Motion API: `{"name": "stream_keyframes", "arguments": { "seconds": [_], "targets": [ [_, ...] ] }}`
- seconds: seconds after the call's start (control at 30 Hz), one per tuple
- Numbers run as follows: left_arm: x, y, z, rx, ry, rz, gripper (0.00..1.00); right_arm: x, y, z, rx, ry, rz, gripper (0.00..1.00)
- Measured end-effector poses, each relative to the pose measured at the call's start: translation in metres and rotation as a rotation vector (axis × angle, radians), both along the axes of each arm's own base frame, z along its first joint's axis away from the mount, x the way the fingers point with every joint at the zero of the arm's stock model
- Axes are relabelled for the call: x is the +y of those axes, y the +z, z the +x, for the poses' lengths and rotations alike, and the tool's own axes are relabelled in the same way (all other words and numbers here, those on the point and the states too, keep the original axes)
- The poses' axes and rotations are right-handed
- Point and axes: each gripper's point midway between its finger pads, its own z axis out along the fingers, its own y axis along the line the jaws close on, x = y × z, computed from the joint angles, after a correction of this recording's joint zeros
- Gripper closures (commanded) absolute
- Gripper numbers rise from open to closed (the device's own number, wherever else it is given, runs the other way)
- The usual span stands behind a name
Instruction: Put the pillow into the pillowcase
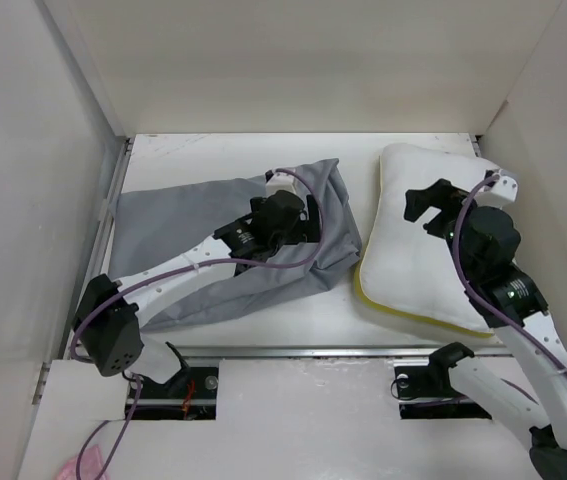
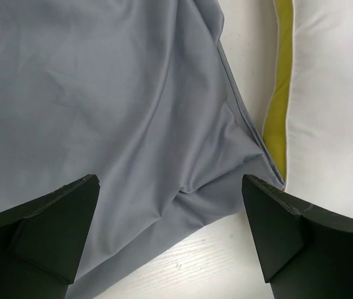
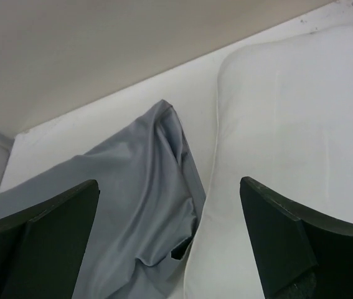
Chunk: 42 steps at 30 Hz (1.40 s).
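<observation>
Top view: both arm bases sit at the near edge of the table (image 1: 293, 322). The left gripper (image 1: 288, 215) is over the right end of the grey pillowcase (image 1: 178, 222), which lies wrinkled on the table's left half. The right gripper (image 1: 428, 212) is over the white pillow (image 1: 408, 275) on the right half, whose yellow trim (image 1: 403, 316) runs along its near edge. Left wrist view: the fingers (image 2: 51, 230) are spread wide with nothing between them, above a pillowcase corner just beside the trim. Right wrist view: the fingers (image 3: 45, 237) are likewise wide apart and empty, above the pillow's edge next to the pillowcase.
</observation>
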Motion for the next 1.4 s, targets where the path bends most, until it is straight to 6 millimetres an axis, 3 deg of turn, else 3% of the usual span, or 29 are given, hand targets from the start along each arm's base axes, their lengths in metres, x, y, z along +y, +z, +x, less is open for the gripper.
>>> {"name": "stream_keyframes", "arguments": {
  "seconds": [0.2,0.37,0.63,0.87,0.9,1.03,1.07,1.1,1.23,1.3,1.4],
  "targets": [
    [-0.011,-0.011,0.014,0.006,0.027,0.017,0.0,-0.001,-0.047,0.004,0.18,-0.017,-0.071,0.0],
    [-0.042,-0.039,0.052,0.051,0.033,0.049,0.0,-0.007,-0.079,-0.009,0.309,-0.035,-0.096,0.0],
    [-0.065,-0.084,0.103,0.115,0.033,0.084,0.07,-0.001,-0.151,-0.035,0.518,0.021,-0.115,0.0],
    [-0.088,-0.123,0.116,0.161,-0.004,0.118,0.17,0.007,-0.18,-0.043,0.608,0.056,-0.101,0.0],
    [-0.088,-0.13,0.116,0.172,-0.007,0.128,0.2,0.008,-0.184,-0.041,0.617,0.058,-0.098,0.0],
    [-0.09,-0.157,0.113,0.22,-0.013,0.17,0.59,0.011,-0.21,-0.043,0.688,0.052,-0.1,0.0],
    [-0.089,-0.16,0.115,0.221,-0.007,0.185,0.85,0.01,-0.216,-0.043,0.704,0.048,-0.103,0.0],
    [-0.09,-0.161,0.115,0.225,-0.007,0.18,0.97,0.011,-0.22,-0.044,0.715,0.046,-0.105,0.0],
    [-0.089,-0.16,0.115,0.231,-0.01,0.194,1.0,0.014,-0.229,-0.038,0.725,0.037,-0.13,0.0],
    [-0.087,-0.161,0.114,0.229,-0.007,0.203,1.0,0.017,-0.237,-0.035,0.742,0.037,-0.15,0.05],
    [-0.071,-0.159,0.099,0.241,-0.009,0.229,1.0,0.021,-0.249,-0.025,0.756,0.02,-0.171,0.37]
  ]
}}
